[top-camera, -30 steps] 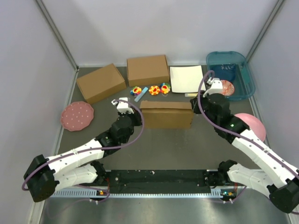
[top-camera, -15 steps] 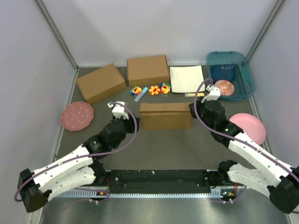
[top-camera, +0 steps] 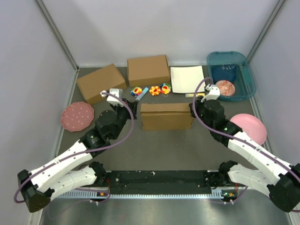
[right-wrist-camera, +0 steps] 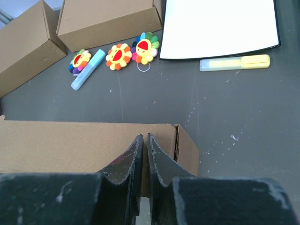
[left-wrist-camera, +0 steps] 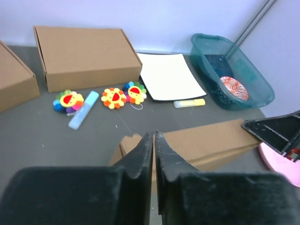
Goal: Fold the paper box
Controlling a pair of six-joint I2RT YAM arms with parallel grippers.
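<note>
Left gripper (left-wrist-camera: 153, 136) pinched almost shut on nothing, poised well left of a white rectangular sheet (top-camera: 187, 78), just off the left end of a plain brown corrugated-cardboard paper box (top-camera: 166, 117). Contact with the cardboard not discernible. Right gripper (right-wrist-camera: 144, 137) likewise closed and empty, straight toward the arms from the sheet, tips low over the box top by its right end.

Box standing upright on the arms' side of the sheet and slightly left of it, near but apart. Narrow long side up, one broad face facing the arms. Long axis left to right, parallel to the sheet's near edge.

Likely risks:
- Light box sliding or twisting toward the sheet under an uneven push from closed fingers.
- Left-end flap (left-wrist-camera: 129, 142), seemingly untucked, springing out or creasing.
</note>
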